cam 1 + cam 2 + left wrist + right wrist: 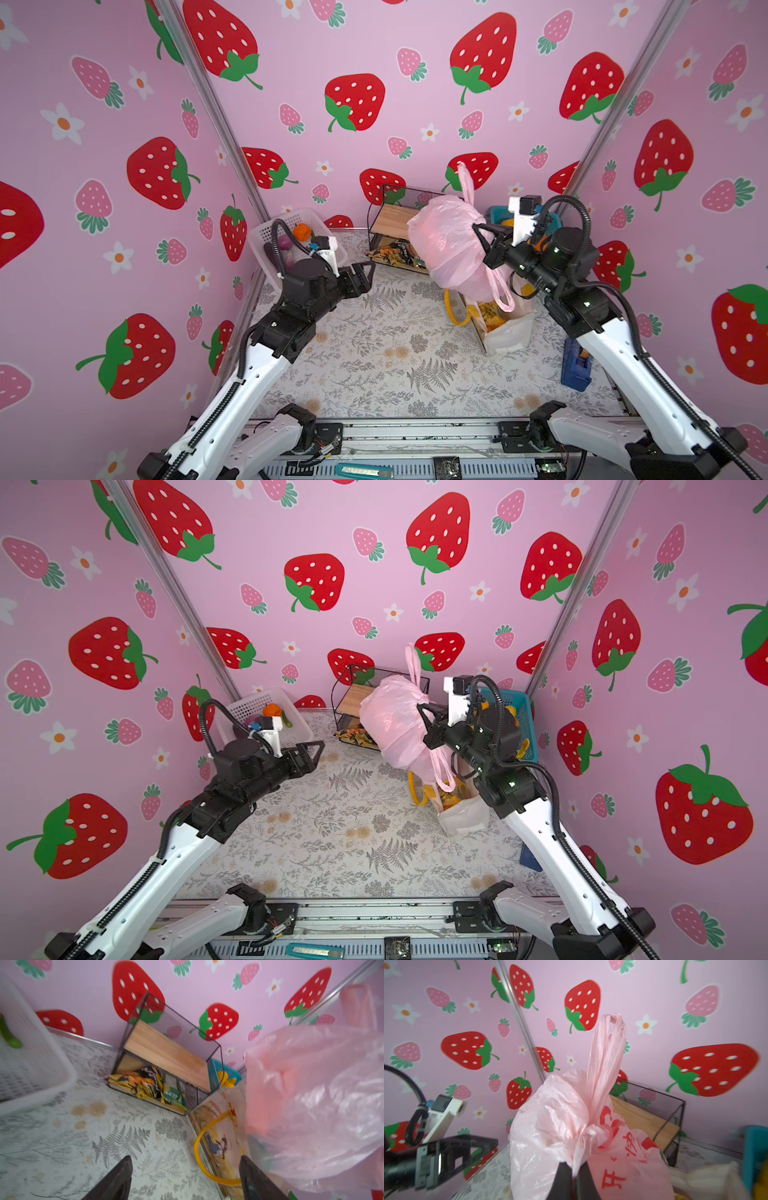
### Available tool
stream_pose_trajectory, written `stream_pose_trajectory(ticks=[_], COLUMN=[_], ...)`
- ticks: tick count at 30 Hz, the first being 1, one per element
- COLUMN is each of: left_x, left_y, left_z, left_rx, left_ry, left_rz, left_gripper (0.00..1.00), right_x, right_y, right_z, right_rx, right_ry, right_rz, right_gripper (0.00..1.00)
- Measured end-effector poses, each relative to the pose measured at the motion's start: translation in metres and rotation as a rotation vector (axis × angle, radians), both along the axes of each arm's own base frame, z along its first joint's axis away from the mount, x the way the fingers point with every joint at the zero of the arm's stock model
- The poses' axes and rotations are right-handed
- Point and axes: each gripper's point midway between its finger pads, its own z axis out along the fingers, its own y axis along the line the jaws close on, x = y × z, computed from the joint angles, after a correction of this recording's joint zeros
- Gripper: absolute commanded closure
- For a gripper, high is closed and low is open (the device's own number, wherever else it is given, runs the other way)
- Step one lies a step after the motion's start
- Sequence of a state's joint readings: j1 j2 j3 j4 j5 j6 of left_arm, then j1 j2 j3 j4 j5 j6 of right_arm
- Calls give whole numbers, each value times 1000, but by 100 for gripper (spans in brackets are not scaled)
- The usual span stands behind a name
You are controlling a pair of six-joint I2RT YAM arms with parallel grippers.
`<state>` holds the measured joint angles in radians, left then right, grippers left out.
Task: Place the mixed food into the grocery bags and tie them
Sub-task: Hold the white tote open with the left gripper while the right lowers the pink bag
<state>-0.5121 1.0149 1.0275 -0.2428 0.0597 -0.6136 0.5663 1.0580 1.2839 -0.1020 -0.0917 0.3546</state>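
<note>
**Pink bag** (pixel 446 245): seemingly knotted, hanging clear of the table at 1 o'clock. One loop handle is standing up and one is dangling over the white tote (pixel 507 332) at 3 o'clock.

**Right gripper** (pixel 572 1164): pressed together, pinching bag film near the knot.

**Left gripper** (pixel 185 1167): spread, carrying nothing, hovering at 10 o'clock.

**Handling note:** the thin film is probably stretching, so lowering slowly and releasing only once the bag is resting looks wise.
</note>
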Motion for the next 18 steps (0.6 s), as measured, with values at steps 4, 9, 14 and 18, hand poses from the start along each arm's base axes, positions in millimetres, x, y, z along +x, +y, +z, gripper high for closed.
stream_pose_trajectory(ticks=[4, 9, 14, 18], left_x=[-7, -14, -12, -2], left_y=[-61, -127, -189, -223], left_z=[-40, -85, -98, -102], left_rx=[34, 85, 89, 75], left_ry=[100, 214, 256, 273], left_rz=[-120, -233, -332, -377], left_gripper=[20, 26, 30, 38], right_x=[0, 14, 32, 40], right_y=[-40, -60, -65, -80], right_z=[-6, -67, -138, -162], right_rx=[0, -59, -147, -169], right_ry=[-1, 105, 241, 292], right_rz=[-199, -338, -390, -421], right_gripper=[100, 100, 100, 100])
